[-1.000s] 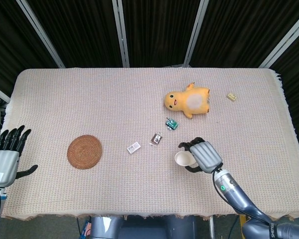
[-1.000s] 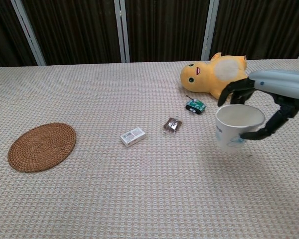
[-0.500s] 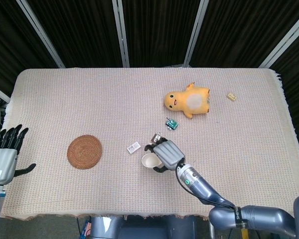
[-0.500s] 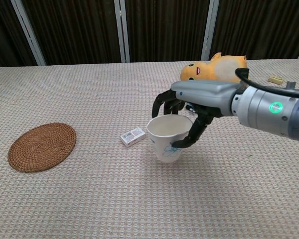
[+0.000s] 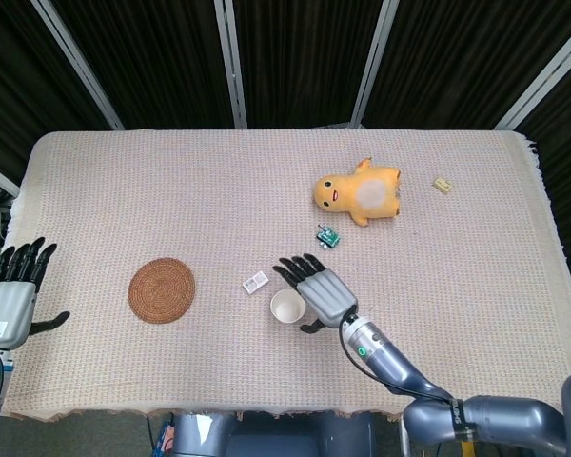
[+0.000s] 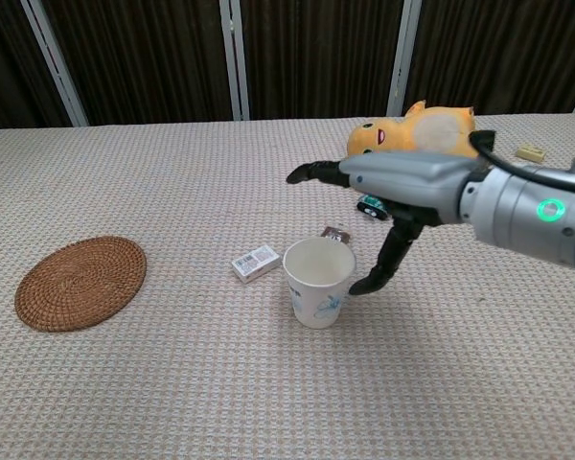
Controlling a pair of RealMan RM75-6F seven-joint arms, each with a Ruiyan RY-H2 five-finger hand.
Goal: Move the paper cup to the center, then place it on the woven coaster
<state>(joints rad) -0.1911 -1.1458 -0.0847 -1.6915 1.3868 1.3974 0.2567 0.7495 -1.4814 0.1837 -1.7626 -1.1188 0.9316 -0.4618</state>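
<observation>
While the right hand [image 6: 393, 182] gripped the paper cup [image 6: 318, 281] half a second ago and carried it in from the right side of the table, it now has its fingers spread wide and straight, with the thumb hanging down just beside the cup's wall; the chest view leaves it unclear whether the thumb tip touches the paper. The cup stands upright on the beige woven tablecloth [image 5: 171, 181] near the table's middle, mouth up, just beside a small white box [image 5: 255, 281] and close to a dark little packet [image 6: 335, 233]. That reads as the first half of the task done: the cup is set down at the center and let go. The woven coaster [image 5: 162, 290] lies well apart to the left, bare, so the second half is not yet begun. The left hand [image 5: 5, 309] hovers at the table's left edge, holding nothing, fingers extended and apart; being nearer the coaster, it seems the likely one to take the cup next. A yellow plush duck [image 5: 359, 193] and a tiny green toy [image 5: 327, 236] lie beyond the cup, out of that path
</observation>
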